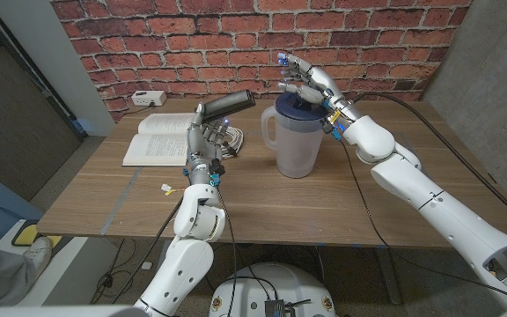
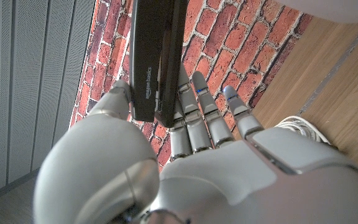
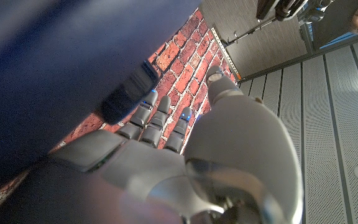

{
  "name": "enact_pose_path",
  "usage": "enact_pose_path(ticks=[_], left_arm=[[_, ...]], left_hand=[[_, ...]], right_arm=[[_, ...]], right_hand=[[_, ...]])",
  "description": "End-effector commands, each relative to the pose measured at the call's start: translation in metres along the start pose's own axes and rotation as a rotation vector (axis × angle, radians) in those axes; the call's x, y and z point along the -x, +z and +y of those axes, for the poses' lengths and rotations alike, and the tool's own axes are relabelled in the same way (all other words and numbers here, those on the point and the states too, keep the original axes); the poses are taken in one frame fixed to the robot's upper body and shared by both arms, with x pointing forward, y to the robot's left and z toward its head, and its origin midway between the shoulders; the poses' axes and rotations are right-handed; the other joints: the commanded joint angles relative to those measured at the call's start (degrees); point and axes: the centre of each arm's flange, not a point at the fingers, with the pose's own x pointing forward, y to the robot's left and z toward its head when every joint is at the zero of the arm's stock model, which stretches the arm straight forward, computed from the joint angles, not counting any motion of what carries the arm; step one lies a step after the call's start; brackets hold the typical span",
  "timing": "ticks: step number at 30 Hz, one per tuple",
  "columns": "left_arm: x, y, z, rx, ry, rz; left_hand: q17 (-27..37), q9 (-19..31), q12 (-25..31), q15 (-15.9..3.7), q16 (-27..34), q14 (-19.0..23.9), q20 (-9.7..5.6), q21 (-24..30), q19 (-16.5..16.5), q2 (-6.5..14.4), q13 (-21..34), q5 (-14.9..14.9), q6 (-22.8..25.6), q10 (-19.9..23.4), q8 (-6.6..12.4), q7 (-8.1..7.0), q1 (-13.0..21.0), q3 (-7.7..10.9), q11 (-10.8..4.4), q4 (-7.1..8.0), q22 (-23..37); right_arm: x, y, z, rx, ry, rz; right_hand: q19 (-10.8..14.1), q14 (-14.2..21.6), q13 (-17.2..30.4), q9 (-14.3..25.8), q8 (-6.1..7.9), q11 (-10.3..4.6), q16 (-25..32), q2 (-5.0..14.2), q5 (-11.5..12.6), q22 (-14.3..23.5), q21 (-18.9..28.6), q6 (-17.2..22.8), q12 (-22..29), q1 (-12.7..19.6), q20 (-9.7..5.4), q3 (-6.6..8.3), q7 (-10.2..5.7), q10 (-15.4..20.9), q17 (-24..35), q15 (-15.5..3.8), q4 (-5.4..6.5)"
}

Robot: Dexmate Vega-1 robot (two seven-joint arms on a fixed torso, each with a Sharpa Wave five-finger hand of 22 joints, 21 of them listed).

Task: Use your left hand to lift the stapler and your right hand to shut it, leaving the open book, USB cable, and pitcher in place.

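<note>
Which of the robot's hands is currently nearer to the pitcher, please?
Right. The right hand hovers just above the pitcher; the left hand holds the stapler off to its side.

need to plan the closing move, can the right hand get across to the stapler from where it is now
Probably yes. The left hand holds the stapler lifted off the table, and the right hand hovers above the pitcher, so the air between them looks free; only the pitcher's rim sits close underneath.
</note>
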Motion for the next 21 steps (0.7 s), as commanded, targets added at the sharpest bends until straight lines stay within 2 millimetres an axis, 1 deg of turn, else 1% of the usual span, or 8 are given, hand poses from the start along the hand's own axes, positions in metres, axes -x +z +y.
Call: enact_pose_path(ticks=[1, 11, 21], left_arm=[[-0.0068, -0.0053, -0.0005, 0.025, -0.012, 0.018], [-0.0072, -0.0055, 0.0027, 0.032, -0.012, 0.017], [-0.0056, -0.0038, 0.0042, 0.028, -0.007, 0.011]], left_hand=[[0.4, 0.2, 0.3, -9.63, 0.0, 0.4, -0.02, 0.3, -0.2, 10.8, 0.2, 0.2, 4.0, 9.2, -0.07, -3.91, 11.4, -0.10, -9.37, 0.36, 0.2], [0.5, 0.2, 0.4, -9.67, -0.1, 0.4, -0.03, 0.4, -0.2, 10.7, 0.1, 0.1, 4.3, 9.4, -0.18, -3.82, 11.5, -0.21, -9.40, 0.32, 0.2], [0.6, 0.1, 0.5, -9.67, -0.2, 0.4, 0.01, 0.5, -0.3, 10.7, 0.0, 0.1, 4.4, 9.6, -0.33, -3.97, 11.6, -0.30, -9.39, 0.27, 0.2]], right_arm=[[-0.0011, -0.0024, -0.0049, 0.003, -0.006, 0.009], [-0.0061, -0.0021, -0.0034, 0.005, 0.004, 0.012], [-0.0082, -0.0038, -0.0024, -0.003, 0.002, 0.007]], right_hand=[[0.1, 0.0, 0.1, 0.0, 0.34, 0.10, 0.3, 0.36, -0.1, 0.0, -0.3, 0.1, -0.2, 0.4, -0.49, 0.00, -0.01, 0.4, 0.0, -10.89, 0.21], [0.2, 0.0, 0.1, -0.2, 0.40, -0.08, 0.4, 0.39, -0.1, 0.0, -0.5, 0.2, -0.3, 0.4, -0.53, -0.09, -0.11, 0.4, -0.1, -10.88, 0.27], [0.3, 0.0, 0.1, -0.4, 0.46, 0.06, 0.5, 0.46, -0.2, 0.0, -0.7, 0.4, -0.3, 0.3, -0.53, -0.20, -0.12, 0.6, -0.2, -10.83, 0.41]])
